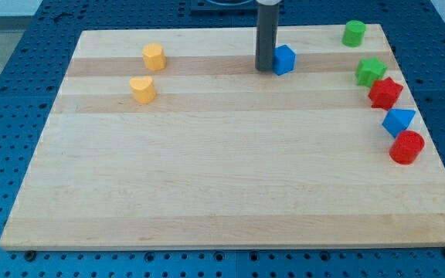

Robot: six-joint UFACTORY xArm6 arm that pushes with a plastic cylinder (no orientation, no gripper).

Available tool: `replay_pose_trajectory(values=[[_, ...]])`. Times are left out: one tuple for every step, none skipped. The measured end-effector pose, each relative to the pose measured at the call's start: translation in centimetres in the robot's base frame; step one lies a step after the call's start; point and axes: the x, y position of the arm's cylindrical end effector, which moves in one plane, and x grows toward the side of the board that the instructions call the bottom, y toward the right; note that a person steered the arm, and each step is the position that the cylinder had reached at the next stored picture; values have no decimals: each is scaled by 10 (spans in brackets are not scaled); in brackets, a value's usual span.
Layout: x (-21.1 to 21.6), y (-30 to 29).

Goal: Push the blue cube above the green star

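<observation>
The blue cube (285,59) sits near the top middle of the wooden board (222,177). My tip (265,69) stands right against the cube's left side. The green star (370,72) lies at the view's right, lower than and well to the right of the blue cube, touching the red star (385,93) below it.
A green cylinder (354,33) is at the top right corner. A blue triangular block (398,120) and a red cylinder (406,147) sit along the right edge. A yellow hexagonal block (154,56) and a yellow heart (142,89) are at the upper left.
</observation>
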Motion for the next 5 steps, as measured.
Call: replay_pose_trajectory(values=[[0,16],[0,22],[0,12],[0,-4],[-4,-9]])
